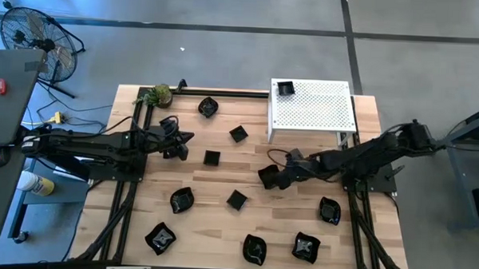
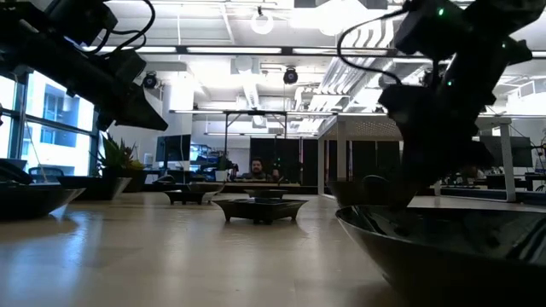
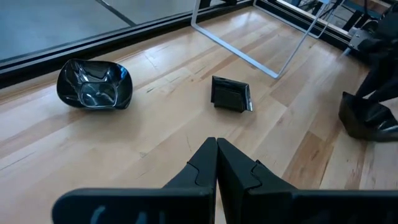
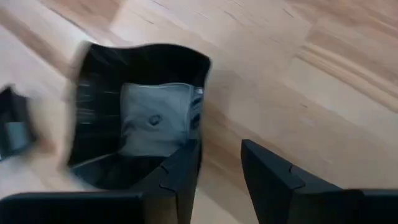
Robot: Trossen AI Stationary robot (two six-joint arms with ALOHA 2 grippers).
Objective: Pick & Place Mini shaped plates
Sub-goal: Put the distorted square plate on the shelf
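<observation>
Several small glossy black dishes lie scattered on the wooden table; one more sits on the white perforated rack. My right gripper is open, low over the table's middle, beside a squarish black dish. Only bare wood shows between its fingers. My left gripper is shut on nothing, held above the table's left part. Ahead of it lie a wavy-edged dish and a square one. My right gripper has one finger overlapping the rim corner of the squarish dish, which lies outside that finger. I cannot tell whether it touches the rim. The dish rests on the table.
A green leafy ball sits at the far left corner. The rack's legs stand on the far right part. In the low view one dish is close to the lens and others lie farther off. Black frame rails run along the table's edges.
</observation>
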